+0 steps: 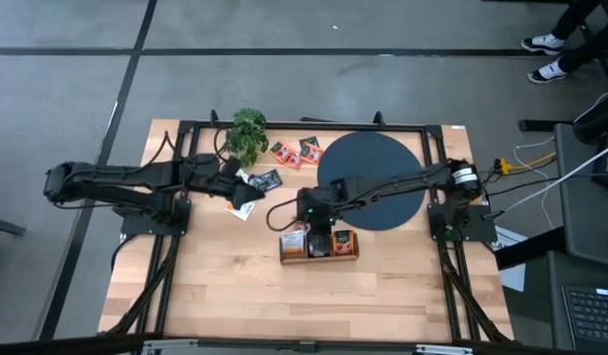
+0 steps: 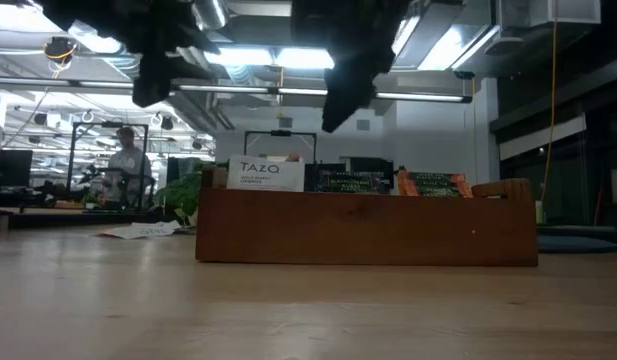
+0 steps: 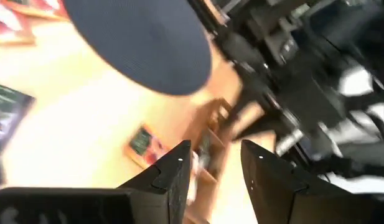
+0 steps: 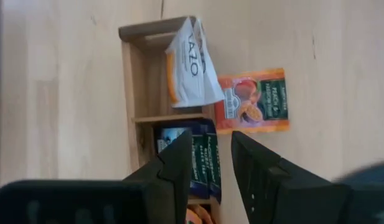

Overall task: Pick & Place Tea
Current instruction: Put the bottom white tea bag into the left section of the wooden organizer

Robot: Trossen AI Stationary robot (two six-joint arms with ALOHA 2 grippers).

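On the light wooden table (image 1: 235,296), the low wooden box with compartments (image 1: 318,247) sits near the middle, just in front of the large black round disc (image 1: 372,177). A small green leafy plant (image 1: 247,131) stands at the far edge.

Loose tea-bag packets lie in three places: two orange-red packets (image 1: 296,153) between the plant and the disc; a dark packet and a white one (image 1: 252,187) under the left arm's end; and one orange packet (image 4: 252,101) flat on the table, touching the box's outer wall.

The right gripper (image 4: 210,158) hangs above the box with its fingers apart and nothing between them. The left gripper (image 3: 213,171) is over the table near the plant, fingers likewise apart and holding nothing.

The right wrist view shows the box's contents from above: a white packet printed TAZO (image 4: 190,62) leans tilted in the end compartment, its long axis running roughly across the box. Dark packets with teal print (image 4: 201,162) stand on edge in the next compartment.

The low view shows the same white packet upright, its printed face towards the camera, rising above the box rim. It also shows a person (image 2: 126,160) in the room behind. Both arms there are dark shapes overhead, hiding part of the room.
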